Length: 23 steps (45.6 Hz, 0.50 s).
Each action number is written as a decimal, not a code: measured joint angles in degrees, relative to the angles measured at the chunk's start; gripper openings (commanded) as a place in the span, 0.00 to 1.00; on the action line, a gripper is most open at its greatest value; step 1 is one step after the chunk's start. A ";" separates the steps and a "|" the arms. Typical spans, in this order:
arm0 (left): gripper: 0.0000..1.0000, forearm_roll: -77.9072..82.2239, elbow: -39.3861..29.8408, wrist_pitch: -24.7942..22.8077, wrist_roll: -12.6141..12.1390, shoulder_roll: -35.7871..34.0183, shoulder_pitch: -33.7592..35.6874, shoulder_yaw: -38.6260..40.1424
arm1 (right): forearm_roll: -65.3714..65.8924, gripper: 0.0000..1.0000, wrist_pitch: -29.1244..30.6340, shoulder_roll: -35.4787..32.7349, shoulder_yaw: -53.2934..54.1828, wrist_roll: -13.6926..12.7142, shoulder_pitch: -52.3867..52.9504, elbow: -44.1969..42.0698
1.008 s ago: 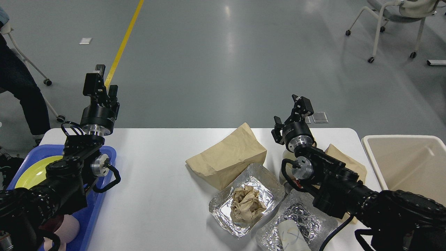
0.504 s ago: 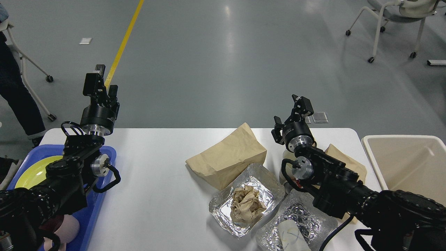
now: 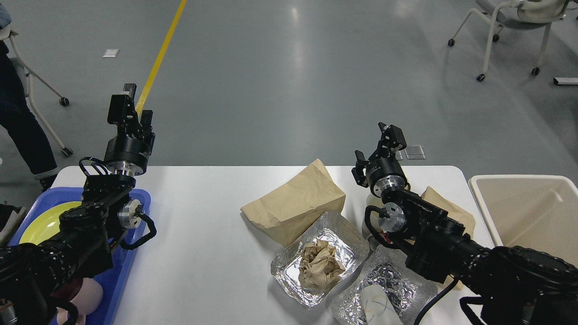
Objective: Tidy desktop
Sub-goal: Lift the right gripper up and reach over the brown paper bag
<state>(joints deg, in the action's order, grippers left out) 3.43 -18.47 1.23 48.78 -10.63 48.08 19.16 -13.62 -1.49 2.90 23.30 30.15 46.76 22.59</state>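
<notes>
Paper, foil, plastic and a smooth white table

The table [image 3: 203, 216] has a smooth, plain white top with a soft sheen. Near its far edge lies a brown paper bag [image 3: 295, 203], matt and creased. Two foil trays [image 3: 316, 262] toward the near right corner are crinkled, shiny metal foil; one holds a crumpled ball of brown paper [image 3: 320, 264], rough and matt. At the left edge a blue tray [image 3: 135, 212] looks like glossy plastic, with a smooth yellow plate [image 3: 40, 223] in it. Past the right edge a beige bin [image 3: 519, 212] looks like matt plastic. The arms are black, with bright metal rings at the joints. The grey floor is glossy.
</notes>
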 measured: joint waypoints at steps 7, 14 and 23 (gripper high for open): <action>0.97 0.00 0.00 0.00 0.00 0.00 0.00 0.00 | 0.00 1.00 0.00 0.00 0.01 0.00 0.00 0.00; 0.97 0.00 0.00 0.00 0.00 0.00 0.00 0.00 | 0.00 1.00 0.00 0.02 0.07 -0.23 0.25 -0.16; 0.97 0.00 -0.02 0.00 0.00 0.00 0.00 0.00 | -0.01 1.00 -0.01 -0.54 0.09 -0.33 2.42 -0.12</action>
<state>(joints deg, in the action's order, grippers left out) 3.43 -18.49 1.23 48.78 -10.63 48.08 19.16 -13.63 -1.50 2.36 23.40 29.81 49.18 22.47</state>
